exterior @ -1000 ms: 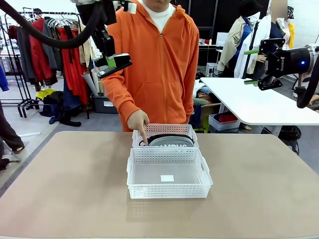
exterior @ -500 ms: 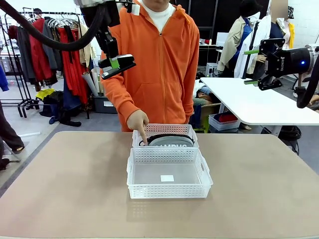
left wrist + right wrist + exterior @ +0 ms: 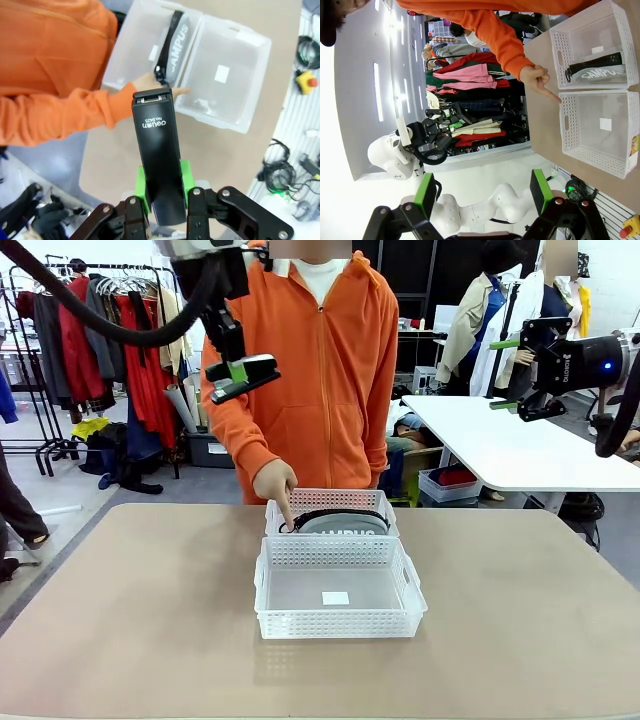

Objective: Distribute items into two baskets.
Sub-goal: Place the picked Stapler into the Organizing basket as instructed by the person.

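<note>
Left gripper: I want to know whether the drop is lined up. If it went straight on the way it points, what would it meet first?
Probably the person's pointing hand at the basket with the pouch; the held stapler aims there, though depth is unclear.

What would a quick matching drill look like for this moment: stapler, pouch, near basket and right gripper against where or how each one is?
Things:
1. stapler
2. pouch
3. near basket
4. right gripper

States:
A. open, raised off to the side of the table
B. lying in the far basket by the person's pointing hand
C. clamped in the left gripper, high above the table
D. holds only a small white label

Pairs: 1-C, 2-B, 3-D, 4-A
</note>
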You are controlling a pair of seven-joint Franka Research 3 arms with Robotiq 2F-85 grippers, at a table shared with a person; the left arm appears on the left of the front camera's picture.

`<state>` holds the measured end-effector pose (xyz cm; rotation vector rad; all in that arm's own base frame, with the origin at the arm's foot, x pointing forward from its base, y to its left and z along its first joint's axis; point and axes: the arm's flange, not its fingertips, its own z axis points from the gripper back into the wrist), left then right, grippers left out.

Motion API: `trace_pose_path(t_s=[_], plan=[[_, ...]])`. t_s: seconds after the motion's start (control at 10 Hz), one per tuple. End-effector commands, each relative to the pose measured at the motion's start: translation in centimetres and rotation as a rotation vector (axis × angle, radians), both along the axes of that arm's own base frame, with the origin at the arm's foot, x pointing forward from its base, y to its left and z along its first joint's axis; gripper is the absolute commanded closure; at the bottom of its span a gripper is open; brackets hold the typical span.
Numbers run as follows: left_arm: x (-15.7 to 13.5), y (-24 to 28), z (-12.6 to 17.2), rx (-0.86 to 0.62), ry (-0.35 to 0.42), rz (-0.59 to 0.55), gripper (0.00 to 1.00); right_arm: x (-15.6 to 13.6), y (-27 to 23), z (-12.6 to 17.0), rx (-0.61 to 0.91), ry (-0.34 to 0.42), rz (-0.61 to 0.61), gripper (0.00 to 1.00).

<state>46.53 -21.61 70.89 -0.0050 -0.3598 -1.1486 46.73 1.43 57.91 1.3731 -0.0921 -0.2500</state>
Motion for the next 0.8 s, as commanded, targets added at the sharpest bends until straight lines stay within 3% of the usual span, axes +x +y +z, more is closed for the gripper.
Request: trace_pose_path(t_s=[0.0,0.6,0.7], plan=[[-0.6,-2.9,-1.0,0.047,-0.015,-0.094,1.0,-0.2,0.2,0.3,0.008,0.005,-0.013,0.0],[-3.9,-12.6,-8.5,0.179,0.003,-0.346,1.0,-0.2,0.2,0.3,0.008,0.005,-0.013,0.0],[-4.2,-14.2,-10.6,0.198,0.045,-0.378,1.0,-0.2,0.2,0.3,0.008,0.005,-0.013,0.0]])
